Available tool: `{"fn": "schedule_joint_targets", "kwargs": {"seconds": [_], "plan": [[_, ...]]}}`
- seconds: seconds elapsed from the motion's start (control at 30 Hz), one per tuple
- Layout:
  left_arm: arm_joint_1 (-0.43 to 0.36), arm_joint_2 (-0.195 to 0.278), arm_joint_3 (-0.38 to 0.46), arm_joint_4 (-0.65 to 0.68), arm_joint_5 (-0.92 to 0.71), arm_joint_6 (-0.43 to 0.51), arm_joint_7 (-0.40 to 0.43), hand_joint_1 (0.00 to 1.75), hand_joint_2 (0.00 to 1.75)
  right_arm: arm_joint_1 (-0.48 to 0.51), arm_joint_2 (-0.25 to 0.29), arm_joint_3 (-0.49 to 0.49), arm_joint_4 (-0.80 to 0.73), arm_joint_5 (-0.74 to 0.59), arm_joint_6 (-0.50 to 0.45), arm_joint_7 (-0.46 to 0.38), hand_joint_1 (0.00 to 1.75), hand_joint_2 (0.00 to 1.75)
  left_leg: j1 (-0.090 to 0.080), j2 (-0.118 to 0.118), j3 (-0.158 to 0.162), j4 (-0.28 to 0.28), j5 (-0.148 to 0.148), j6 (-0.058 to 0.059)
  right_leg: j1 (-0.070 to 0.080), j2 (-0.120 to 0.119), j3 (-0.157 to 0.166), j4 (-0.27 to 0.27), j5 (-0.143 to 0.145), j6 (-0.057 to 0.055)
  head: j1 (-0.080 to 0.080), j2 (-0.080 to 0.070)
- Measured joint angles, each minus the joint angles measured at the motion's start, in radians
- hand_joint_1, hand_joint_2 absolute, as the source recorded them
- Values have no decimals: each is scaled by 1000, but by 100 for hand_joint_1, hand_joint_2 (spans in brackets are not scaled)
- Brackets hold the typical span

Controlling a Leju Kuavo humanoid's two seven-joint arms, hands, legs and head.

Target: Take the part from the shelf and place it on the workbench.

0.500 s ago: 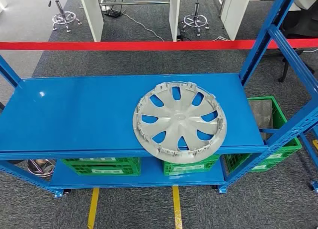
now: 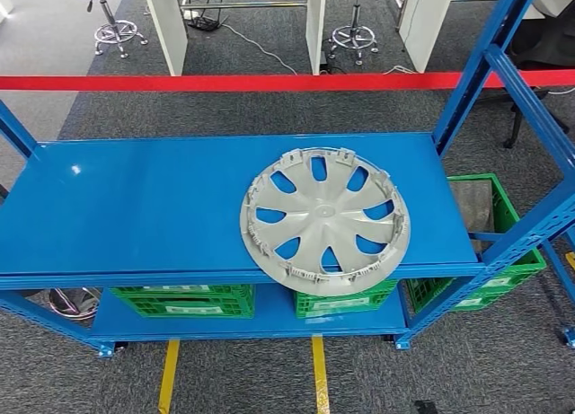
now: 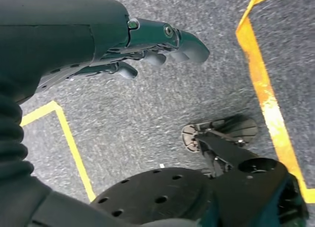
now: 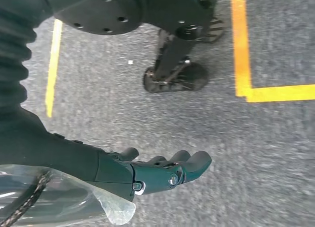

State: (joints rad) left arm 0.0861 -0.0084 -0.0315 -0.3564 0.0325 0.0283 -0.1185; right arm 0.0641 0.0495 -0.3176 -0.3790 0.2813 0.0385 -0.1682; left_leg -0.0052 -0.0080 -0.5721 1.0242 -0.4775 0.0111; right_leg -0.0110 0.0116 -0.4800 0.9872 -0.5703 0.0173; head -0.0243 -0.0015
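From the head camera I have the part (image 2: 324,218) dead ahead: a silver-grey hubcap, round, lying flat on the top deck of the blue shelf (image 2: 136,207). It sits toward the right end of the deck, and its near edge overhangs the front lip a little. I can see curved spokes fanning out from a small hub, with teardrop openings between them that show the blue deck underneath. Small clips or tabs stud the rim all the way round (so I think I'm looking at its back face, though I can't be sure). Nothing touches it.

Below the deck, green crates (image 2: 183,300) sit on the lower level, and another green crate (image 2: 505,218) stands just beyond the shelf's right end. A red bar (image 2: 224,83) crosses behind the shelf, with white legs and stools on the grey carpet farther back. Yellow tape lines (image 2: 319,374) mark the floor on my side.

My left hand (image 3: 148,45) hangs over grey carpet, fingers stretched out nearly straight and a little apart, holding nothing. My right hand (image 4: 163,170) is the same: fingers extended, slightly spread, empty, above the carpet near yellow tape (image 4: 241,45).
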Motion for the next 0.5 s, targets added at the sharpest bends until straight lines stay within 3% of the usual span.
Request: {"fn": "schedule_joint_targets", "kwargs": {"seconds": [0.5], "plan": [[-54,-8,-33,86,54,28,-139,0,0,-87,82,-370,53,321,43,-201,0,0,0,0,0,0,0,0,0,0,0,0,0,0,0,0]]}}
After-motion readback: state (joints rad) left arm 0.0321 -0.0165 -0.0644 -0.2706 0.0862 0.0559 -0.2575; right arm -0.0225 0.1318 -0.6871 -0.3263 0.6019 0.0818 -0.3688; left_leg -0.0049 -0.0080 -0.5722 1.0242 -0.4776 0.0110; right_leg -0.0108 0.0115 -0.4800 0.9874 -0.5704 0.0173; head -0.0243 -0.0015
